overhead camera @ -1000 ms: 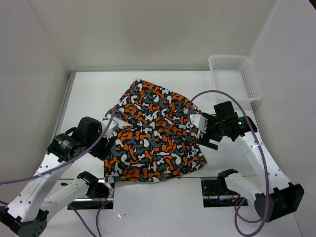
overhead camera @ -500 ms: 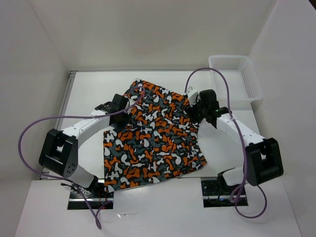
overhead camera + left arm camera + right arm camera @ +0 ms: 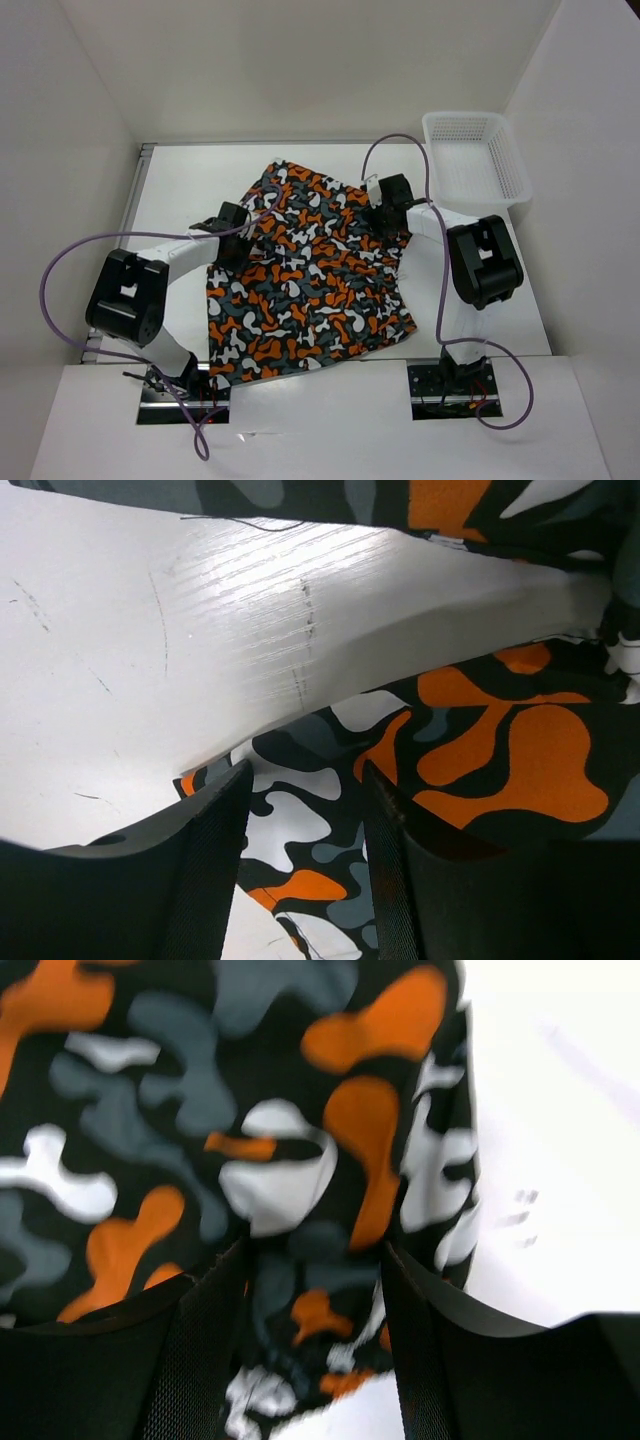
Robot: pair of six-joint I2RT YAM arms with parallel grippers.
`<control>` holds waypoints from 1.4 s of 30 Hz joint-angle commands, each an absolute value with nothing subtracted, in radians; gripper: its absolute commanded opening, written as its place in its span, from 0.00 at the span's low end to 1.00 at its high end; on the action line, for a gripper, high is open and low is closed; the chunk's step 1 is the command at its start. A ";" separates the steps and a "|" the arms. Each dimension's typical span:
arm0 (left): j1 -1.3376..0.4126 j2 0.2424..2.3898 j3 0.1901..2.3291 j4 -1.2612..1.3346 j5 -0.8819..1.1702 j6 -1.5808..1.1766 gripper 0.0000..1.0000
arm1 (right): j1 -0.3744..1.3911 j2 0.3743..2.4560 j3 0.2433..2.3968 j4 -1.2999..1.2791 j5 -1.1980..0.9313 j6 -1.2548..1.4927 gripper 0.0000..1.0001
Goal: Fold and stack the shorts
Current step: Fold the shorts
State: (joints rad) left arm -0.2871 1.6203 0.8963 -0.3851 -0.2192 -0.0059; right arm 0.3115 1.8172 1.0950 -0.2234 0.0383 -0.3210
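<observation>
Fold not yet begun: the shorts (image 3: 310, 275) are seen spread flat on the table (image 3: 190, 190), with the near hem turned toward the arm bases.

At the shorts' left edge, about midway back, the left gripper (image 3: 238, 228) is set low against the cloth. Its fingers (image 3: 200, 870) are parted, and printed fabric is seen in the gap between them. Nothing is pinched, and it cannot be told whether the cloth lies inside the gap or just beneath it. The left arm is stretched low along the shorts' left side and bent inward at the wrist.

A little farther back, at the shorts' right edge, the right gripper (image 3: 383, 208) is placed over the cloth with its fingers (image 3: 430, 1360) apart and unclamped. The right arm is folded sharply, with its elbow to the right of the shorts.

The step in hand is judged to be a paired grasp of the two side edges for a first fold. It would be done best if both layers were caught fully at each edge, the jaws were shut at matching points, and the cloth were lifted evenly so that no skew or drag is caused.

Beyond the shorts' far right corner, apart from them, a white basket (image 3: 468, 116) is seen.
</observation>
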 commanded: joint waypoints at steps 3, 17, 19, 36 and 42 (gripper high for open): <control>-0.235 1.640 0.808 -0.440 -0.249 0.000 0.55 | 0.321 1.905 1.249 -0.147 0.061 -0.299 0.61; -0.198 1.696 1.420 -0.574 0.042 0.000 0.58 | 0.341 1.867 1.372 -0.138 0.130 -0.310 0.64; -0.189 1.793 1.449 -0.574 0.014 0.000 0.58 | 0.331 1.867 1.352 -0.117 0.141 -0.321 0.64; -0.110 1.899 1.276 -0.479 -0.218 0.000 0.58 | 0.249 1.962 1.339 -0.100 0.103 -0.420 0.73; -0.110 1.908 1.239 -0.479 -0.218 0.000 0.58 | 0.249 1.993 1.339 -0.169 0.018 -0.459 0.73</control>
State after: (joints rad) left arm -0.1097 1.9068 1.2686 -0.4568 -0.2047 -0.0029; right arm 0.2508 1.9877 1.3479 -0.1520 0.0731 -0.4297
